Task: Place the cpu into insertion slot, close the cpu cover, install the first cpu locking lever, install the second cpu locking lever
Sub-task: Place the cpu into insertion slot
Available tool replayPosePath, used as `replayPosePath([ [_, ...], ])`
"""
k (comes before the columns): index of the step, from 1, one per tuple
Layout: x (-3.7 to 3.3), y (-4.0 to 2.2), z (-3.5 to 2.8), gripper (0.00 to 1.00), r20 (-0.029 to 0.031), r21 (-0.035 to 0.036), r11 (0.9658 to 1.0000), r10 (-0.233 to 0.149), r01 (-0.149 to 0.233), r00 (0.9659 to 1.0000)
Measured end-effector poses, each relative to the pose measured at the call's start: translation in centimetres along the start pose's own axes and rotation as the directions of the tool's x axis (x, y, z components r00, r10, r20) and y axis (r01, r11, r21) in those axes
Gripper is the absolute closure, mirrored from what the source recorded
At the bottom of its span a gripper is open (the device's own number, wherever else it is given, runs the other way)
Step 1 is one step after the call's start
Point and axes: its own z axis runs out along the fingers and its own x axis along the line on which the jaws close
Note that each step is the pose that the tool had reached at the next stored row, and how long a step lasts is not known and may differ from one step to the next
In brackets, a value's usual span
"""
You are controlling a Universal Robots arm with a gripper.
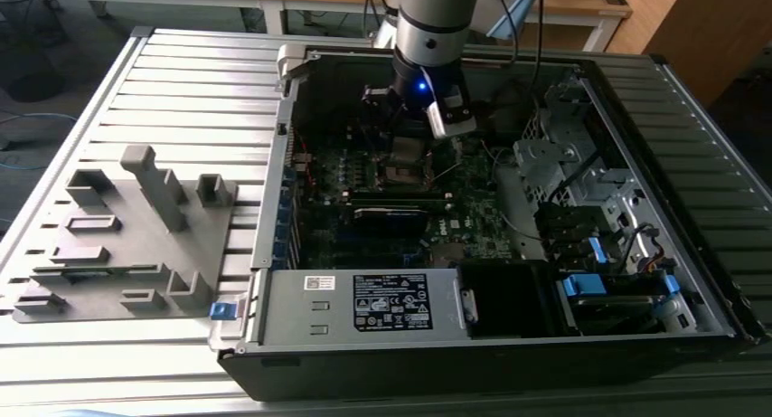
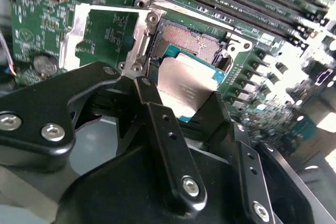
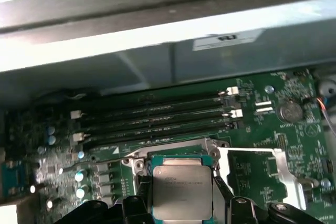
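Note:
My gripper (image 2: 181, 98) is shut on the cpu (image 2: 185, 85), a flat silver-grey square pinched by its edges between the two black fingers (image 2: 149, 103). It hangs tilted just over the insertion slot (image 2: 184, 38), whose pin field shows beyond the chip's far edge. In the first wrist view the cpu (image 3: 181, 190) covers most of the slot, leaving its metal rim (image 3: 137, 165) in sight. The cpu cover (image 2: 79, 30), a thin silver frame, lies swung open flat on the green board beside the slot (image 3: 286, 177). In the exterior view the gripper (image 1: 413, 137) is low inside the computer case, over the slot (image 1: 404, 171).
Long black memory slots (image 3: 157, 121) run just beyond the socket. A coin battery (image 3: 290, 110) sits past the open cover. The case wall (image 3: 168, 40) rises behind. A drive cage (image 1: 567, 164) stands at the exterior view's right, a grey fixture (image 1: 121, 236) at its left.

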Motion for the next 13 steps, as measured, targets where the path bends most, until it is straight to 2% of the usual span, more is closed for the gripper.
replayPosePath([
  [3, 0.0, 0.0, 0.02, 0.46, 0.0048, -0.0013, 0.9986, 0.053, -0.053, 0.9986],
  [7, 0.0, 0.0, 0.01, 0.46, 0.0111, -0.0028, 0.9922, 0.125, -0.125, 0.9921],
  [8, -0.01, 0.0, 0.01, 0.46, 0.0116, -0.0028, 0.9913, 0.132, -0.132, 0.9912],
  [13, 0.0, 0.0, 0.01, 0.46, 0.0117, -0.0028, 0.9912, 0.132, -0.132, 0.9912],
])
